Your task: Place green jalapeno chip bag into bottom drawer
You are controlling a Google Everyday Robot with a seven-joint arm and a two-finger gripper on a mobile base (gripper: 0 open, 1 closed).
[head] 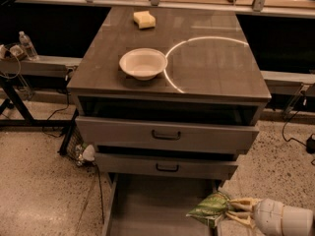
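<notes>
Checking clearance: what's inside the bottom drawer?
Bare grey floor shows in the bottom drawer. The gripper holds the green jalapeno chip bag over its right edge, hiding that corner.

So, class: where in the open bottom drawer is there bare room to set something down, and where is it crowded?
The bottom drawer floor is bare from its left wall across the middle. The right edge is crowded: the claw holds the green jalapeno chip bag there.

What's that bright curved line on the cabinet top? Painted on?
Camera view: the curved line looks like lamp glare on the glossy cabinet top beside the white bowl; lighting is dim. Lower right, the pincer holds the green jalapeno chip bag over the right edge of the bottom drawer.
</notes>
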